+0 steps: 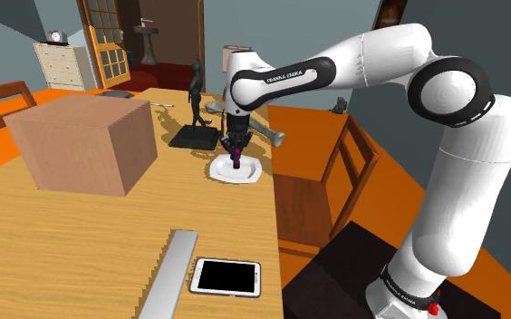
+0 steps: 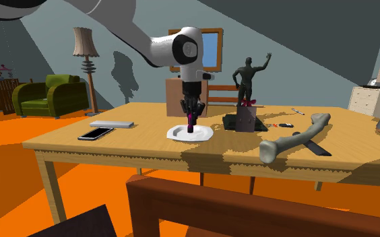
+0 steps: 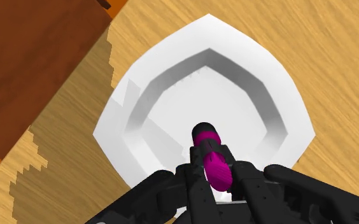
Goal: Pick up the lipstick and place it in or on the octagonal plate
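Insp: Step in hand?
Op: Placing. My gripper [image 3: 213, 173] is pinching the lipstick [image 3: 210, 153] betw. both fingers, over the well of the white octagonal plate [image 3: 280, 83] on the wooden table [image 1: 81, 245].
Insp: Contact w/ plate?
Op: Can't tell. The lower end is at or just above the well floor.
Insp: Orientation?
Op: Long axis approx. upright, in line w/ the fingers. Black end points down at the plate, magenta body is in the grip.
Insp: Next move?
Op: My judgement: ease down if there's a gap, spread fingers, lift straight off. Released upright it'll prob. topple, but the rim should keep it in.
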Controlling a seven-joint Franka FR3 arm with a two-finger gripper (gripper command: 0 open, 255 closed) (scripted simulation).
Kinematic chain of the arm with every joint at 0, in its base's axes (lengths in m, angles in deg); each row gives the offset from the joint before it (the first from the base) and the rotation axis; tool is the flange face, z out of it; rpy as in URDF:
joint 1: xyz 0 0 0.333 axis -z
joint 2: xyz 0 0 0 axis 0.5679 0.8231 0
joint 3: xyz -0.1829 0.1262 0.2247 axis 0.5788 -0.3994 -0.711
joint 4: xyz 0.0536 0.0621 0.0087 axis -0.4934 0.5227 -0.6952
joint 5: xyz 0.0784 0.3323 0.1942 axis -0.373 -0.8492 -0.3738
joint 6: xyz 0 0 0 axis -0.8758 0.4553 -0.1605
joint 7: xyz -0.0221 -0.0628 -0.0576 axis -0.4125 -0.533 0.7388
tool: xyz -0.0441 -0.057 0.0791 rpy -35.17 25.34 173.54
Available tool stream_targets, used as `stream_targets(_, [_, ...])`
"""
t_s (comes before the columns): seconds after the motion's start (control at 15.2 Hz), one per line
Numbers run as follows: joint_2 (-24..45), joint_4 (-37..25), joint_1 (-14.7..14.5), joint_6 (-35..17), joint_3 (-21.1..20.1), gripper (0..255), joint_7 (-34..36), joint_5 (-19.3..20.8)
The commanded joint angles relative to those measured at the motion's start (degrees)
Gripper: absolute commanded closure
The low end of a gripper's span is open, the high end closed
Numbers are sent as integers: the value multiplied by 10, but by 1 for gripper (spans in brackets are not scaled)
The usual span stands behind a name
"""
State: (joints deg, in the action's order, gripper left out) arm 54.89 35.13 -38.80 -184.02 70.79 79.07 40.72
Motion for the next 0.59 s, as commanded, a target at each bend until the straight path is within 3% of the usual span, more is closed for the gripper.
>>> stream_targets(0.0, [0,2,0,-2,0,255,0,0])
stream_targets(0.26, [0,2,0,-2,0,255,0,0])
stream_targets(0.33, [0,2,0,-2,0,0,0,0])
stream_targets(0.53, [0,2,0,-2,0,0,0,0])
